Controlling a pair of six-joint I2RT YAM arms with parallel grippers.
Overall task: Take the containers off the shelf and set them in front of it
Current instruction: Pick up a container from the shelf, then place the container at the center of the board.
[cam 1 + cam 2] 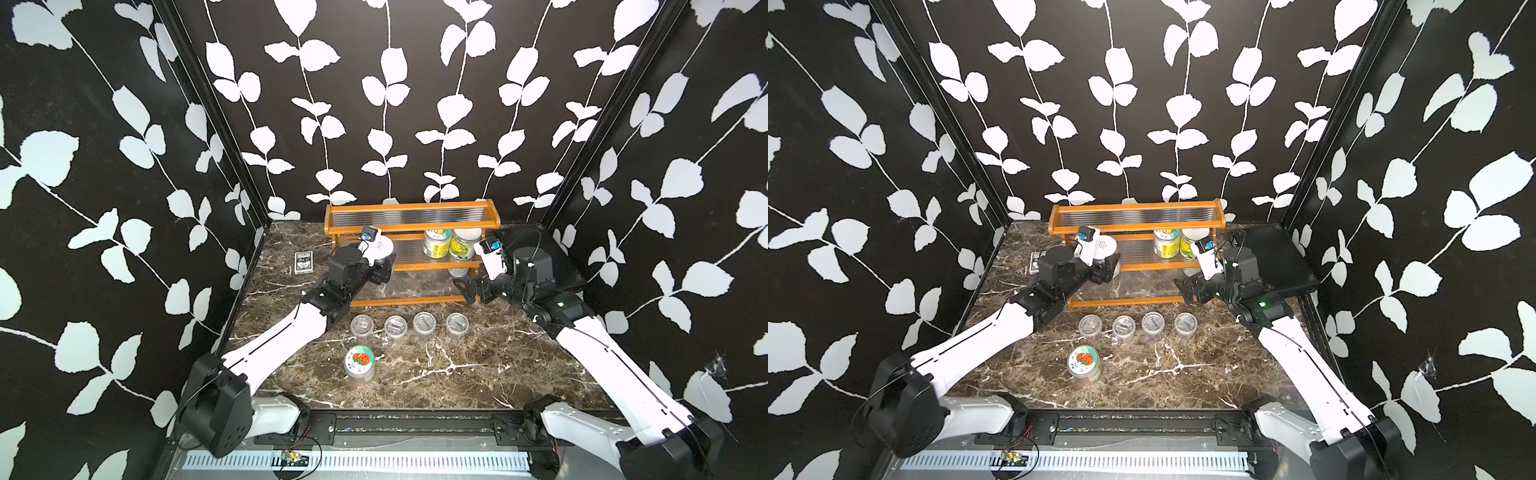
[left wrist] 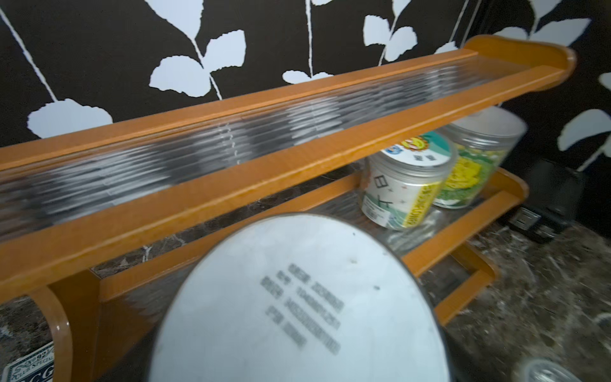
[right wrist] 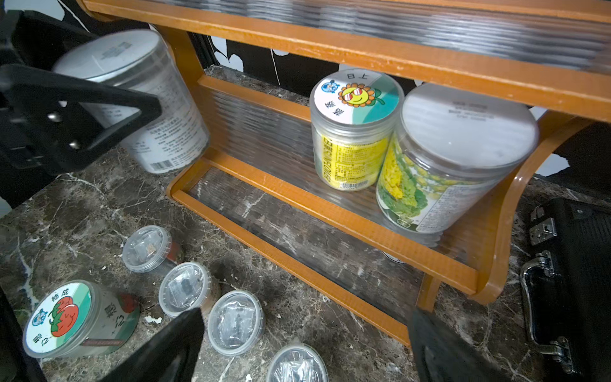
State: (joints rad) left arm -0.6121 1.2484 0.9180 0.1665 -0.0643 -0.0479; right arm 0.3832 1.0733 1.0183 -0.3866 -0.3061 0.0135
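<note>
The shelf stands at the back of the table. My left gripper is shut on a white-lidded jar, held tilted off the table at the shelf's left end. Two jars stand at the right of the middle tier: a sunflower-lidded one and a white-lidded one with a yellow-green label. Several small clear cups form a row in front of the shelf, with a tomato-lidded jar nearer me. My right gripper is open by the lowest tier's right end.
A small dark card box lies left of the shelf. A flat black case with metal latches sits right of it, under my right wrist. Something round and partly hidden sits on the lowest tier. Patterned walls close in three sides.
</note>
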